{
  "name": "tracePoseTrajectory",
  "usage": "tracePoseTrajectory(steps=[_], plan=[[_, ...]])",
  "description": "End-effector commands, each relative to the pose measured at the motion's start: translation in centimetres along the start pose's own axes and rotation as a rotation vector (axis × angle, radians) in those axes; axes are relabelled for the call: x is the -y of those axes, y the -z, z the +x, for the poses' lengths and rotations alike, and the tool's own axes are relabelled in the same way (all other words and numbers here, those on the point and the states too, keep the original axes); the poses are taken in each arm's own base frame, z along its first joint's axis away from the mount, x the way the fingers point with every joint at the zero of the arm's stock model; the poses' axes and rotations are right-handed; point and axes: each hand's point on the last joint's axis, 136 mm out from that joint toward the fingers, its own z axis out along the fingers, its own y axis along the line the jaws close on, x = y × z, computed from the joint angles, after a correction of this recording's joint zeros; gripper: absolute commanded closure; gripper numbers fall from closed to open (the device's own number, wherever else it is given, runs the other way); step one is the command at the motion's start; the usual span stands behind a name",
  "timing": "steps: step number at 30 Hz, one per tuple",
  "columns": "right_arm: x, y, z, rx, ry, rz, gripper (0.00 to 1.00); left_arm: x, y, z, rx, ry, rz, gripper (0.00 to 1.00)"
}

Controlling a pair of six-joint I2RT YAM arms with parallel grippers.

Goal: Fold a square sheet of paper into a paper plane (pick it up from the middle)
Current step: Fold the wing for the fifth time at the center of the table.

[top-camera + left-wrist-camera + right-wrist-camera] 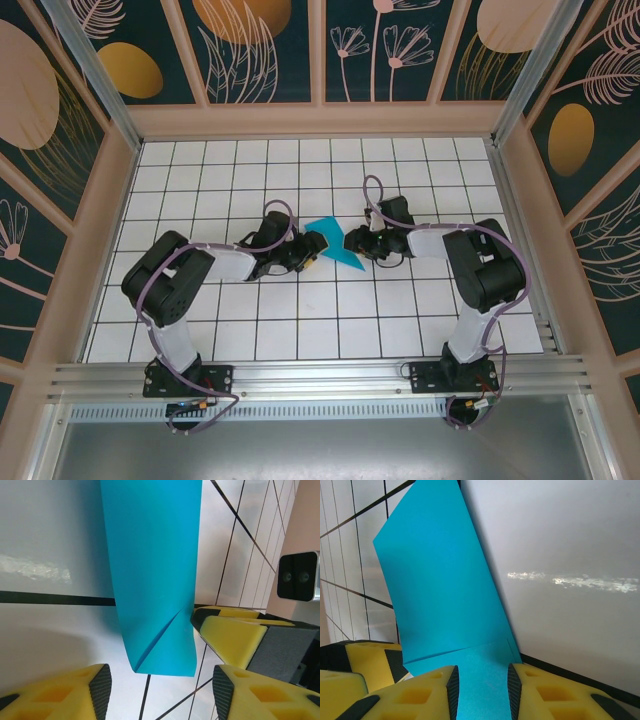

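Near the middle of the table (300, 330), two arms bend low and inward, tips facing. One folded teal sheet of paper (334, 242) lies between them; the left gripper (161, 680) has its fingers apart astride one end, the right gripper (481, 680) has its fingers apart over the other.

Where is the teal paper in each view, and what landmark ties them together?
Top external: teal paper mid-table, between left tool and right tool.
Left wrist: teal paper runs from top centre to lower middle.
Right wrist: teal paper runs from upper left to bottom centre.
Shared landmark: black grid lines on the table.
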Motion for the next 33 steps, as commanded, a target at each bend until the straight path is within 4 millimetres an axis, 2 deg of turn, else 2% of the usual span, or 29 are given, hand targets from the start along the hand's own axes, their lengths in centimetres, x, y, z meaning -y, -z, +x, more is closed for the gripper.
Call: tracePoseTrajectory(steps=[1, 9, 12, 16, 19, 22, 26, 30, 33], plan=[[1.8, -0.1, 1.9, -0.053, -0.052, 0.034, 0.65, 1.7, -0.7, -0.3, -0.002, 0.007, 0.058, 0.45], [1.1, 0.2, 1.8, -0.045, -0.039, -0.006, 0.65, 2.2, -1.7, -0.4, -0.018, 0.015, 0.073, 0.57], [0.2, 0.6, 1.4, -0.025, -0.012, -0.038, 0.63, 2.3, -1.7, -0.5, -0.012, 0.021, 0.082, 0.67], [-2.1, 1.9, 0.3, 0.028, 0.087, -0.096, 0.55, 2.6, -1.4, -0.7, 0.006, 0.022, 0.094, 0.85], [-2.9, 3.1, -0.9, 0.092, 0.162, -0.071, 0.43, 2.5, -1.4, -0.7, 0.007, 0.027, 0.093, 0.95], [-3.5, 4.6, -1.5, 0.186, 0.242, -0.059, 0.37, 2.6, -1.2, -0.6, 0.006, 0.033, 0.094, 0.98], [-4.3, 5.6, -0.9, 0.294, 0.433, 0.022, 0.26, 2.4, -0.9, -0.5, 0.003, 0.041, 0.07, 0.99], [-4.4, 5.2, 0.3, 0.36, 0.61, 0.12, 0.25, 2.0, -0.6, -0.3, -0.002, 0.054, 0.047, 0.99], [-4.3, 4.3, 1.0, 0.367, 0.723, 0.15, 0.29, 1.7, 0.0, -0.1, 0.004, 0.061, 0.037, 0.99]])
